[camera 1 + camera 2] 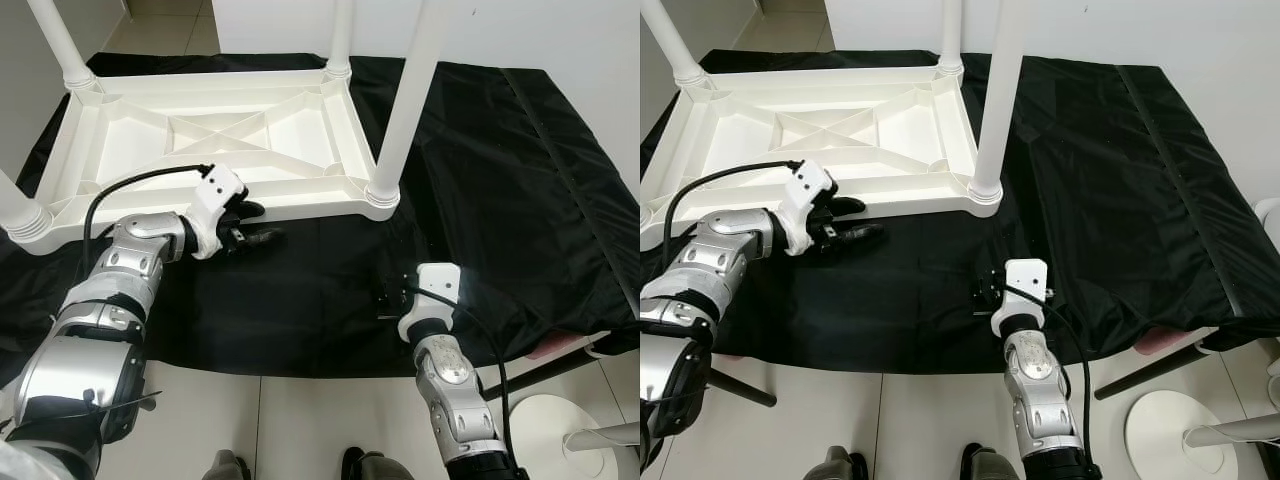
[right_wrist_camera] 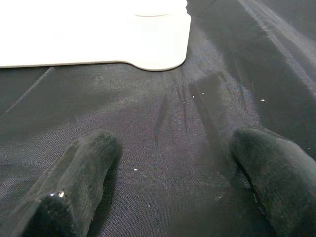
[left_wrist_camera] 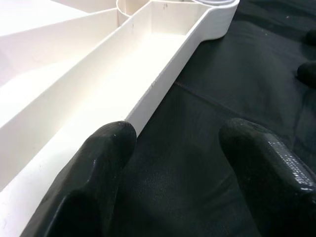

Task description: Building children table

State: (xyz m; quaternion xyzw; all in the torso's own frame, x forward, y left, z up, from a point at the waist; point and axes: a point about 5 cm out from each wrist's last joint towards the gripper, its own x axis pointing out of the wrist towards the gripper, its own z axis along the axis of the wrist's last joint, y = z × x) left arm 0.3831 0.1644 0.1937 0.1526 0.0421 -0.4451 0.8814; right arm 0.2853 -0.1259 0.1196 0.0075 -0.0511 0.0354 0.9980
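Now you are bringing the left gripper (image 1: 250, 225), spread wide and empty, beside the upturned table frame (image 1: 150, 130) at frame centre-left; next, grasp its rim. The right gripper (image 2: 168, 173) is hovering, equally wide and empty, over the black cloth (image 1: 500, 180).

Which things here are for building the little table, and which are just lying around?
For the job:
- upside-down white table top, legs pointing up
- nearest table leg
- left gripper, jaws open beside the table's edge
- right gripper, jaws open over the cloth

Just around:
- black cloth under the table
- white round stand base on the floor
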